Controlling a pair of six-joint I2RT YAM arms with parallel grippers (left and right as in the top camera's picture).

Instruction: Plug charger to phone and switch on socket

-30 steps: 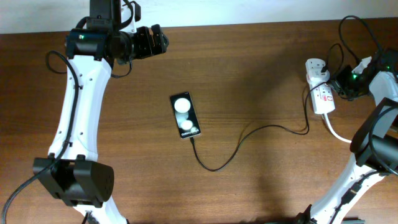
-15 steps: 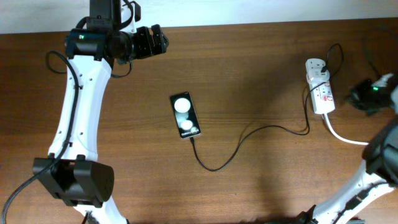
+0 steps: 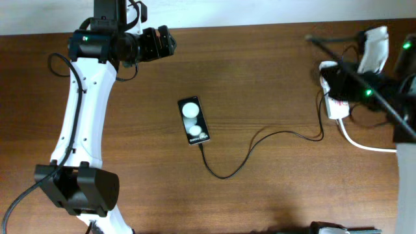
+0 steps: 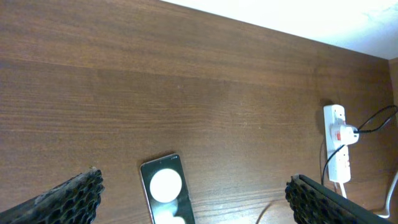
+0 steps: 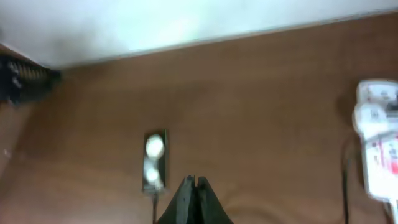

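Observation:
The black phone [image 3: 194, 121] with two white circles lies flat mid-table. The thin black charger cable [image 3: 260, 140] meets its lower end, loops right and runs up to the white socket strip [image 3: 337, 109] at the far right. My right gripper [image 3: 331, 78] is blurred, hangs over the strip and hides much of it. In the right wrist view its fingers are shut and empty [image 5: 194, 183], with the phone [image 5: 153, 160] beyond them and the strip [image 5: 379, 143] at the right. My left gripper [image 3: 159, 42] is open and empty, high at the back left, with the phone [image 4: 165, 196] below it.
A thick white cord [image 3: 364, 144] leaves the strip toward the right edge. The left arm [image 3: 81, 117] stretches along the table's left side. The left wrist view also shows the strip [image 4: 337, 146] with a white plug in it.
The right arm pulled away to the right of the strip, then swung back up and left over it, now blurred. Left arm, phone and cable have not moved.

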